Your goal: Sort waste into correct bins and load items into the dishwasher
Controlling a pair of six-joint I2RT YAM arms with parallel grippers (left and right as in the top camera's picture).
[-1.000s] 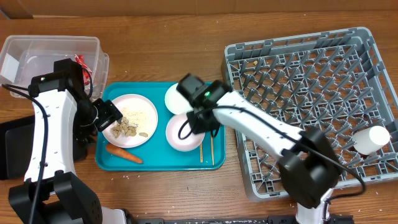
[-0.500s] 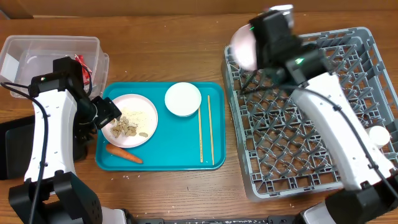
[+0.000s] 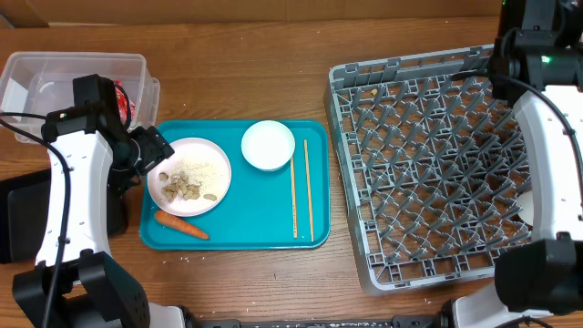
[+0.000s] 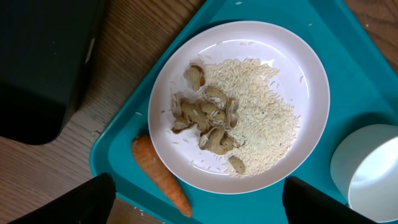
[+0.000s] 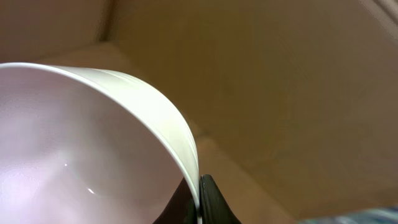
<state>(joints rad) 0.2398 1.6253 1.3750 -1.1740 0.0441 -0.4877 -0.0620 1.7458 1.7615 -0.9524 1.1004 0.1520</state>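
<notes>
A white plate [image 3: 205, 159] with beige food bits [image 4: 205, 118] and rice [image 4: 264, 118] lies on the teal tray, with a carrot [image 3: 180, 225] by it. One white bowl [image 3: 268, 145] and two chopsticks [image 3: 293, 191] lie there too. My left gripper [image 4: 196, 214] is open and empty over the plate's near edge and the carrot [image 4: 163, 182]. My right gripper [image 5: 200, 208] is shut on the rim of the other white bowl [image 5: 81, 143], beyond the grey rack's [image 3: 437, 164] far right corner. A red wrapper [image 3: 123, 100] is in the clear tub [image 3: 55, 68]. The cup is mostly hidden, but the paper scrap is visible.
The teal tray [image 3: 246, 223] lies between the tub and the rack. The black tray [image 3: 18, 219] lies at the left edge, partly under my left arm [image 3: 68, 182]. My right arm [image 3: 551, 118] stretches over the rack's right side.
My right gripper has lifted a bowl off the teal tray and carried it over the rack to the far right corner. My left gripper has barely moved.
</notes>
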